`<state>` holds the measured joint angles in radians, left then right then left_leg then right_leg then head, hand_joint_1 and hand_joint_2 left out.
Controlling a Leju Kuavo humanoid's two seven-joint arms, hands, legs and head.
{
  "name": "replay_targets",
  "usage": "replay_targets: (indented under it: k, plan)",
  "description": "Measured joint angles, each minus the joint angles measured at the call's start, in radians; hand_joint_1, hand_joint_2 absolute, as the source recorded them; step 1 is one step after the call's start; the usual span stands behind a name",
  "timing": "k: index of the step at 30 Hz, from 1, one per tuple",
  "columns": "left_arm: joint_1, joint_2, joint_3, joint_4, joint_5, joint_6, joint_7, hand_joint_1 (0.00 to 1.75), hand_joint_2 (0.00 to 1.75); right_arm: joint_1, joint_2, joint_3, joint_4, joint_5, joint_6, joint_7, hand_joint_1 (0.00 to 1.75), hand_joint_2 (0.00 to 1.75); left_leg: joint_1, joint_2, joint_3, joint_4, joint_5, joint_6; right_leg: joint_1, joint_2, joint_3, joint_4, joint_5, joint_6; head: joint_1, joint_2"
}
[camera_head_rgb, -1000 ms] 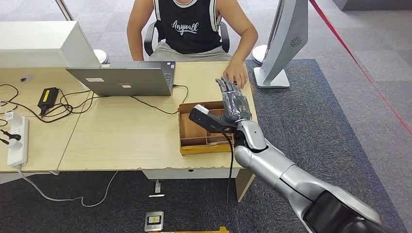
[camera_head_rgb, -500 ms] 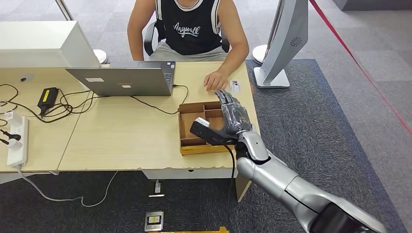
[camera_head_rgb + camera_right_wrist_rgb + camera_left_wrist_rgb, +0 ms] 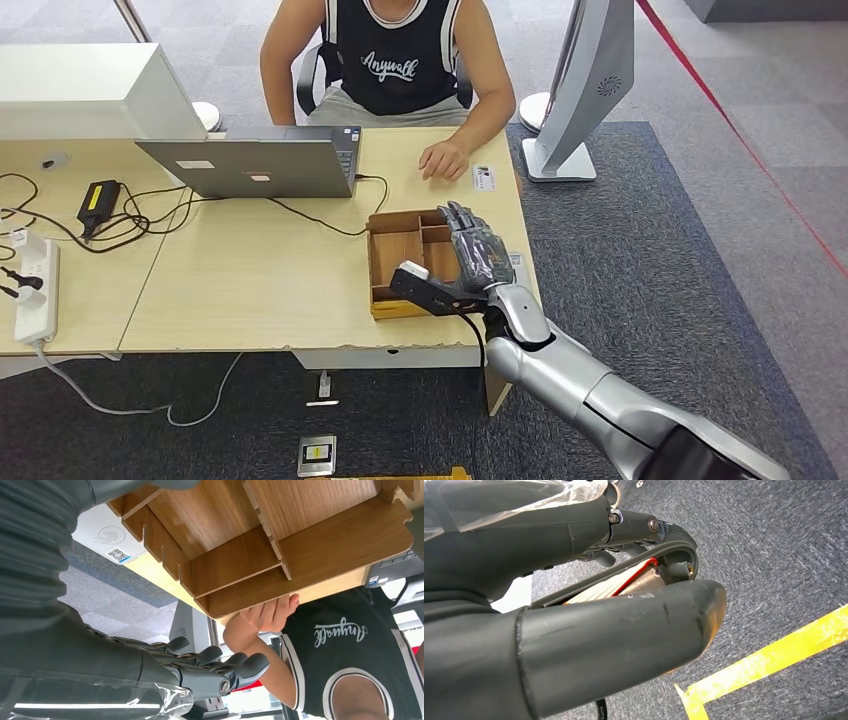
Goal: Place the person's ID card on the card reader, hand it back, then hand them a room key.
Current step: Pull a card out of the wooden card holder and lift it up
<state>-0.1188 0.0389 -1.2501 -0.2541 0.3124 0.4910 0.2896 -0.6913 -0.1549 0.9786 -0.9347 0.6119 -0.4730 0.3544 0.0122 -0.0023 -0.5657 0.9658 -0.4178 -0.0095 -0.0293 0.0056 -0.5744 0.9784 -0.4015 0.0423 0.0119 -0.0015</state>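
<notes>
A small white ID card (image 3: 484,177) lies on the desk near its far edge, just right of the person's hand (image 3: 443,160). My right hand (image 3: 475,255) hovers flat over the right side of the wooden tray (image 3: 385,262), fingers spread and nothing in it. From the right wrist view, the fingers (image 3: 210,665) stretch out beside the tray (image 3: 320,545), with the person's hand (image 3: 267,612) beyond it. The white card reader (image 3: 107,535) lies beside the tray; a corner of it (image 3: 516,264) peeks out past my hand. My left hand (image 3: 614,630) hangs over the floor with something flat and tan, red-edged, behind the thumb.
A grey laptop (image 3: 250,165) stands at the back of the desk with cables trailing left to a power strip (image 3: 35,285). A white box (image 3: 90,90) fills the back left corner. A silver monitor stand (image 3: 575,100) rises just off the desk's right end.
My right hand drew back from the person's hand toward me and now sits over the tray. The person's hand moved left, leaving the ID card lying on the desk.
</notes>
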Motion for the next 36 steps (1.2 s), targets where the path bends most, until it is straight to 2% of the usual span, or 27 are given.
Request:
replay_targets:
  k: [24,36]
  plan:
    - [0.000,0.000,0.001,-0.001,0.018,0.006,0.000,0.00,0.00,0.033,0.008,0.024,-0.017,0.016,0.047,0.017,0.00,1.75,0.000,0.000,0.000,0.000,0.000,0.000,0.000,0.000,0.000,0.000,0.000,0.000,0.000,0.000]
    - [0.000,0.000,0.002,-0.002,0.013,0.004,-0.004,0.00,0.00,0.043,0.008,0.040,-0.063,0.011,0.107,-0.019,0.00,1.75,0.000,0.000,0.000,0.000,0.000,0.000,0.000,0.000,0.000,0.000,0.000,0.000,0.000,0.000]
